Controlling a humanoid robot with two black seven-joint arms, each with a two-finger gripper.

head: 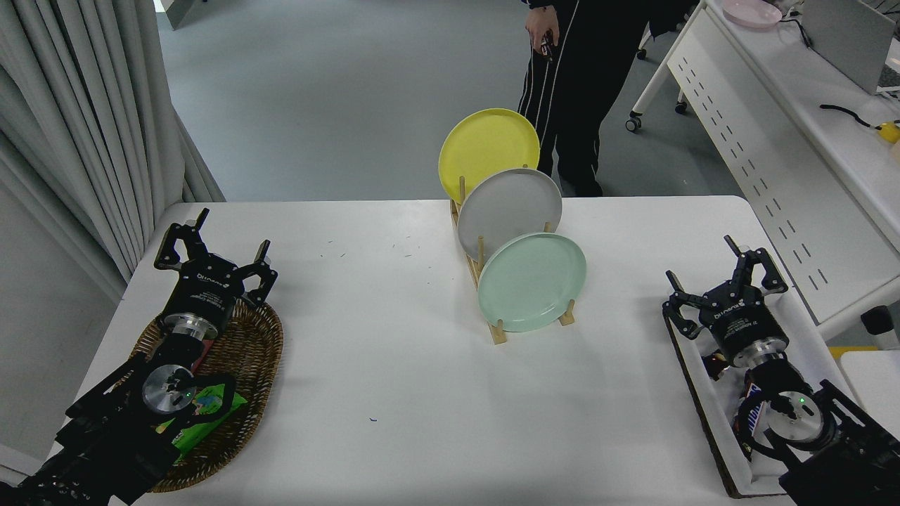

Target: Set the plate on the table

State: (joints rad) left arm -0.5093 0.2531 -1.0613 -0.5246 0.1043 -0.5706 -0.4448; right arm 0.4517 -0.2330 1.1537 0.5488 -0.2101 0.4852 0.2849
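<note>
Plate [532, 282], mint-green and glossy, stands on edge in the nearest slot of a wooden rack [496, 332] near the middle of the tabletop [394, 365], somewhat toward its far edge. Behind it in the same rack stand a grey plate [510, 211] and, farthest back, a yellow plate [488, 151]; the grey one's lower part is hidden by the mint one. The plate is not yet on the tabletop, so the task looks unstarted.

From the head view, the right gripper [724, 277] hovers near the right edge over a white tray [710, 414] holding wrapped snacks, its fingers spread apart and holding nothing. It is well apart from the rack. The left gripper [214, 253] is parked near the left edge above a wicker basket [264, 351], fingers likewise apart and empty. A person [573, 84] in dark clothes stands beyond the far edge.

The step in hand seems to be the right arm's reach toward the rack. To do it well, I would judge it best to approach the plate's upper right rim, which is free of the pegs, and pinch the rim with one finger on each face. The glossy surface may slip, so the grasp should sit well past the raised lip. Lifting upward along the slot before moving sideways should keep the rack and the grey plate undisturbed. The open area between the rack and the right edge looks a suitable place to lay it flat.
</note>
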